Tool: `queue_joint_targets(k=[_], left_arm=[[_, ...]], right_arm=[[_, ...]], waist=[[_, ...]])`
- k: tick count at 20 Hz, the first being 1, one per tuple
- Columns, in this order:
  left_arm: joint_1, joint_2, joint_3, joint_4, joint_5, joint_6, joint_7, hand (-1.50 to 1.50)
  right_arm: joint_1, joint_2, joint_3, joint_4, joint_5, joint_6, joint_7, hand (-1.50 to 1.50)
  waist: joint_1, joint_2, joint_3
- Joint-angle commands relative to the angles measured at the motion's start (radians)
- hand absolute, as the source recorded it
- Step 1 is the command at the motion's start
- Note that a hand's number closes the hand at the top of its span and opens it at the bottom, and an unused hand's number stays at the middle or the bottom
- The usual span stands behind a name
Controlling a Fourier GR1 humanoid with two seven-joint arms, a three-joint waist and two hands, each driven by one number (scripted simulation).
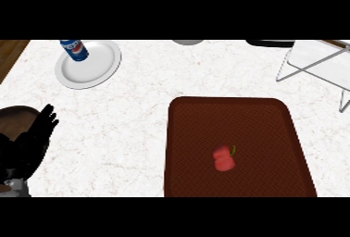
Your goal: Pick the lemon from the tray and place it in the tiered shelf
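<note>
Red fruit (223,159), not a yellow lemon, was seen lying on the brown tray (239,115); the left hand (31,143) was rested at the worktop's (137,120) left edge, fingers straight and spread.

The counter (137,120) looks like pale speckled stone, matt. The tray (239,120) is dark brown with a fine woven texture. The tiered shelf (315,65) has thin silver-grey metal wire framing.
</note>
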Motion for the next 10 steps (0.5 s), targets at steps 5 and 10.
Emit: queue_joint_targets(k=[5, 10], left_arm=[[0.006, 0.003, 0.011, 0.008, 0.002, -0.021, -0.026, 0.0], [-0.002, -0.015, -0.01, 0.005, -0.026, -0.003, -0.013, 0.0]], right_arm=[[-0.039, -0.013, -0.065, 0.246, 0.029, -0.17, -0.029, 1.5], [-0.034, -0.064, -0.042, 0.406, 0.059, -0.182, -0.168, -1.5]], waist=[[0.007, 0.003, 0.001], [0.01, 0.006, 0.001]])
